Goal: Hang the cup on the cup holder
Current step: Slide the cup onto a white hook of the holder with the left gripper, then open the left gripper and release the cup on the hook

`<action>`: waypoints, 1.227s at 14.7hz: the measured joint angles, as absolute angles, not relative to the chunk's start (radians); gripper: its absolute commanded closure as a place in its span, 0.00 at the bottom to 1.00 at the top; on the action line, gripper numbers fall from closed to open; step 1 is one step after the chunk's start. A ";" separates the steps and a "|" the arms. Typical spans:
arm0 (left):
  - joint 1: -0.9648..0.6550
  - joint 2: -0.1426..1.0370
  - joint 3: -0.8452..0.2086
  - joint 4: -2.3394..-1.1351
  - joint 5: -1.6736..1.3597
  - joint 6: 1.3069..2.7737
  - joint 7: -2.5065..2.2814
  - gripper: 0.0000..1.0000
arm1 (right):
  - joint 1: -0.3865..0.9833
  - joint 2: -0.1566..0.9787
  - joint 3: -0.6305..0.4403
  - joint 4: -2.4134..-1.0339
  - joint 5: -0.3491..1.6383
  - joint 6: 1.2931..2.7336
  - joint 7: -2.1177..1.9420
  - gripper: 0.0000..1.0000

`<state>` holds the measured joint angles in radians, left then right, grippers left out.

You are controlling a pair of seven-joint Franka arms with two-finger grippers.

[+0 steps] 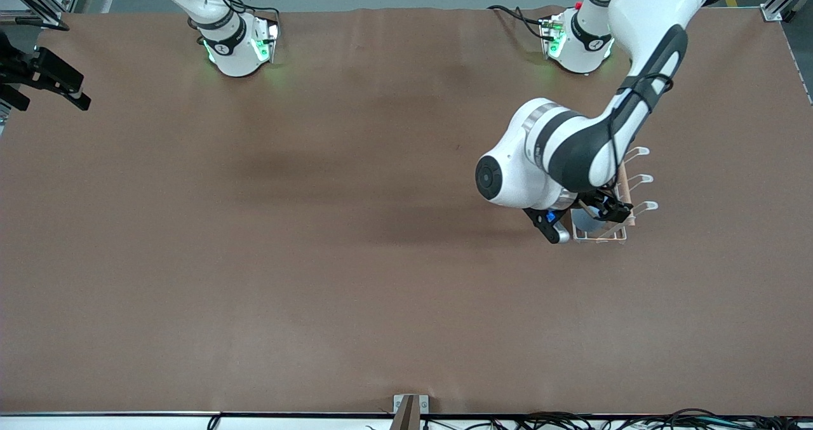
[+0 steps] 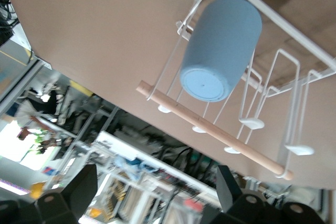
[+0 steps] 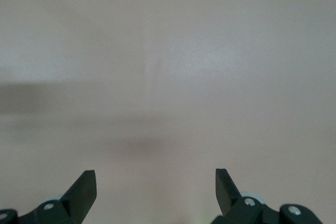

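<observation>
Toward the left arm's end of the table (image 1: 254, 258) stands the white wire cup holder (image 2: 294, 72). The light-blue cup (image 2: 220, 51) hangs upturned on one of its prongs, so the hanging looks done. The left gripper (image 2: 157, 192), fingers spread and empty, hovers beside the rack. The right gripper (image 3: 156, 190), also spread, waits off at the table's edge.

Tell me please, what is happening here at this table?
The left arm has reached over the cup holder, and the cup hangs upside down on one of its prongs. The left hand is open and holds nothing. The right arm waits at its end of the table, its hand open too.
</observation>
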<state>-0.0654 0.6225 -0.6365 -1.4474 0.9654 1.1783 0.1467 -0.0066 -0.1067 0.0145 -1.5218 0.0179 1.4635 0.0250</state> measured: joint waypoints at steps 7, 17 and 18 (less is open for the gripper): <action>0.005 0.579 -0.637 -1.239 0.737 1.179 0.013 0.00 | -0.009 -0.107 0.011 -1.522 0.030 1.465 0.025 0.00; 0.246 0.424 -0.620 -1.204 0.363 1.440 -0.263 0.00 | -0.009 -0.106 0.008 -1.523 0.033 1.464 0.025 0.00; 0.236 0.386 -0.578 -1.207 0.347 1.465 -0.262 0.00 | -0.009 -0.106 0.008 -1.524 0.033 1.464 0.025 0.00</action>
